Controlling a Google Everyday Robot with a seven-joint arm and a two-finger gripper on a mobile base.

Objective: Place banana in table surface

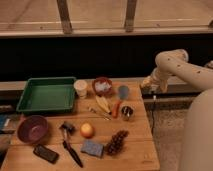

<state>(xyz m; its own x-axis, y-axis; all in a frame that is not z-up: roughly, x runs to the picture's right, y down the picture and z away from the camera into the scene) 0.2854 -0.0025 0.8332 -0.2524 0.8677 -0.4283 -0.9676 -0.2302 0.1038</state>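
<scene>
The banana (103, 104) is small and pale yellow. It lies on the wooden table surface (135, 145) near the middle back, just left of the slim orange carrot (116, 107). My gripper (149, 85) is at the end of the white arm (175, 62), to the right of the table's back right corner, well apart from the banana and a little above the tabletop level.
A green tray (46, 94) stands at the back left. A white cup (80, 87), red bowl (102, 86), grey cup (123, 91) and small can (127, 112) lie near the back. A purple bowl (32, 128), phone (45, 153), hammer (69, 140), round orange fruit (87, 130), sponge (92, 148) and grapes (116, 142) lie in front.
</scene>
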